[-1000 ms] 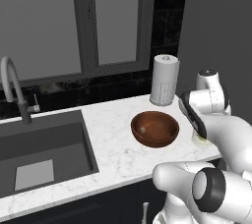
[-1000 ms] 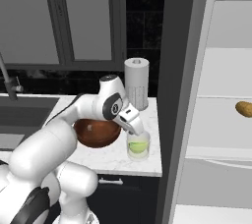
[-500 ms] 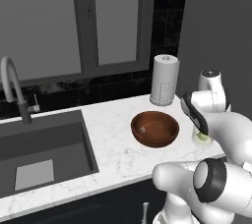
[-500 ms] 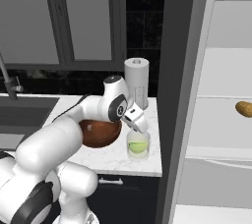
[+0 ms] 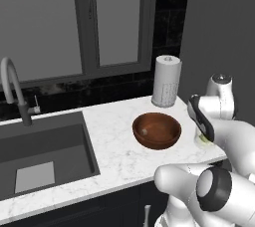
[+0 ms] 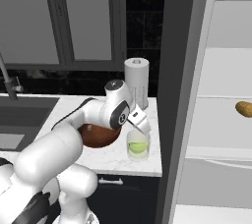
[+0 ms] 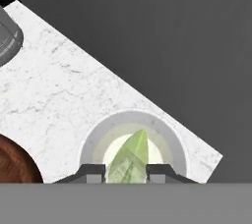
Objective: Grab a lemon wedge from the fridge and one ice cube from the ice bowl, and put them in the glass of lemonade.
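— Where's the gripper [image 7: 126, 173]?

— I've got it right above the glass of lemonade [image 6: 138, 145], pinched narrow on an ice cube [image 7: 130, 158] — the cube sits between the fingertips [image 7: 93, 173], pointing down over the pale liquid.

— And the glass?

— At the table's [image 5: 114, 156] right front corner, just beside the ice bowl [image 5: 156, 130]. The paper-towel roll [image 5: 166, 81] stands at the back edge. The fridge [image 6: 219, 120] is open on the right, a tan oval item [image 6: 243, 108] on its shelf.
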Robot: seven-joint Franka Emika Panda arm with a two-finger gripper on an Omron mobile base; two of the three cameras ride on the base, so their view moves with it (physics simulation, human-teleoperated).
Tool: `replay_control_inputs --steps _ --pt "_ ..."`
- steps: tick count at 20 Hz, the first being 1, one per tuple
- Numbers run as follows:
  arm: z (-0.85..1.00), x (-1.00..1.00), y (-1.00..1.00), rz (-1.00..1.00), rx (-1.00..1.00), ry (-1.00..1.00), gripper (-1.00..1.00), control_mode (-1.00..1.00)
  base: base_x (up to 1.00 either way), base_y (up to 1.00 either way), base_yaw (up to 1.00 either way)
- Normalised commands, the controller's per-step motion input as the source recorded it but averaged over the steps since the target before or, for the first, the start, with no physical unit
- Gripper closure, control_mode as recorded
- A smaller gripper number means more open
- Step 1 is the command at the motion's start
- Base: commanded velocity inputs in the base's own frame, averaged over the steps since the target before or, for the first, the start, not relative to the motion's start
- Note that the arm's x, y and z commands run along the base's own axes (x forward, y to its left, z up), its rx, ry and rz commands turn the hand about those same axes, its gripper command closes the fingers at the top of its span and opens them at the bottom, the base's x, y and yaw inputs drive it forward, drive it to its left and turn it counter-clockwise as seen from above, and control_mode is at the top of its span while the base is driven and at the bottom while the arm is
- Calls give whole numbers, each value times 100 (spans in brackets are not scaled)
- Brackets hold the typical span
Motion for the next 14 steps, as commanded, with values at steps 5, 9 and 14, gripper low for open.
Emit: replay_control_inputs --steps 5,9,14 --pt "-31 -13 -6 -2 1 -1 100 -100 0 0 0" --pt "-28 -16 -6 -4 0 0 100 -100 0 0 0" --pt "0 0 1 0 -2 1 -100 -100 0 0 0"
